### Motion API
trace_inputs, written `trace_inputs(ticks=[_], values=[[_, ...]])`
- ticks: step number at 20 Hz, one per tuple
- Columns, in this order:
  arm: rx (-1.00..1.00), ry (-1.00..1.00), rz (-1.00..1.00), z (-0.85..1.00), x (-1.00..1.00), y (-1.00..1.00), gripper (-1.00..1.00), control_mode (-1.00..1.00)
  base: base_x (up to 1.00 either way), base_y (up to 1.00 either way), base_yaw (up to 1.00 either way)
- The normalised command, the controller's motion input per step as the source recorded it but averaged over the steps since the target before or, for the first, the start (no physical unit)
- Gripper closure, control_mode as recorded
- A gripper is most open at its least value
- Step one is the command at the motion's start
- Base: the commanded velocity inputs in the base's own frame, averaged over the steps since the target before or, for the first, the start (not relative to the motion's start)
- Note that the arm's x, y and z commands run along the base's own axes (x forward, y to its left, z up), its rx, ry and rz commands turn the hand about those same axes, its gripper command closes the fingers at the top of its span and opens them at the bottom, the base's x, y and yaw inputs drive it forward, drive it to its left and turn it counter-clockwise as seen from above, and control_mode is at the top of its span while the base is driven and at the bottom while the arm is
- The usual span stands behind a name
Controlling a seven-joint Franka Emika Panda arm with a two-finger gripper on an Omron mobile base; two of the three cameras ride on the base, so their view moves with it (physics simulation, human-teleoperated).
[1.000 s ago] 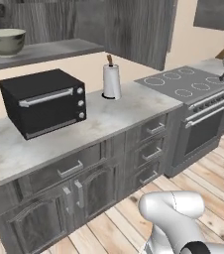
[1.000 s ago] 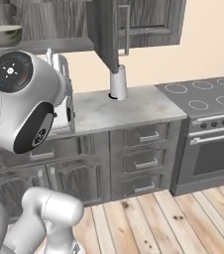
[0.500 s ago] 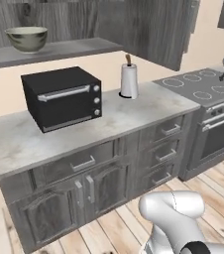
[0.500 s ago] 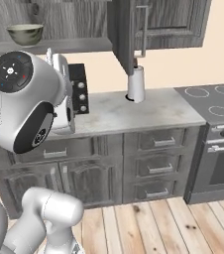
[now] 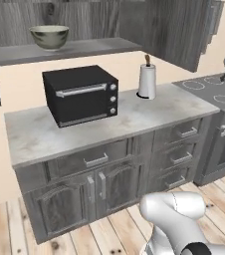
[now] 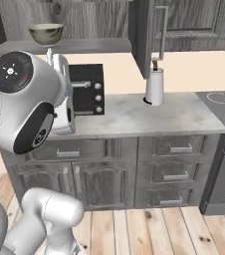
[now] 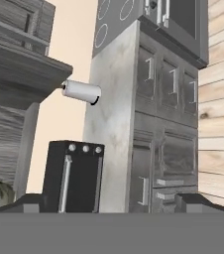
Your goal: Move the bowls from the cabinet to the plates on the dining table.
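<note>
The bowl (image 5: 49,36) is sitting on the open cabinet (image 5: 74,49) shelf above the oven (image 5: 80,94), and the gripper (image 7: 109,207), fingers spread and holding nothing, is not yet facing it for a reach.

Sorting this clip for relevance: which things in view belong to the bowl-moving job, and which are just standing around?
Part of the job:
- greenish mottled bowl with cream rim, on the open shelf
- dark grey wood-grain wall cabinet, door swung open

Just there:
- black box-shaped microwave oven
- white paper towel roll on its holder
- pale marble counter
- grey stove with ring burners
</note>
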Motion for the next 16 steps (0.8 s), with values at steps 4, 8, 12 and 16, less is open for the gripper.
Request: trace_inputs(ticks=[4,8,12,16], values=[[0.00,0.00,0.00,0.00,0.00,0.00,-1.00,1.00,0.00,0.00,0.25],[0.00,0.00,0.00,0.00,0.00,0.00,-1.00,1.00,0.00,0.00,0.25],[0.00,0.00,0.00,0.00,0.00,0.00,-1.00,1.00,0.00,0.00,0.25],[0.00,0.00,0.00,0.00,0.00,0.00,-1.00,1.00,0.00,0.00,0.25]])
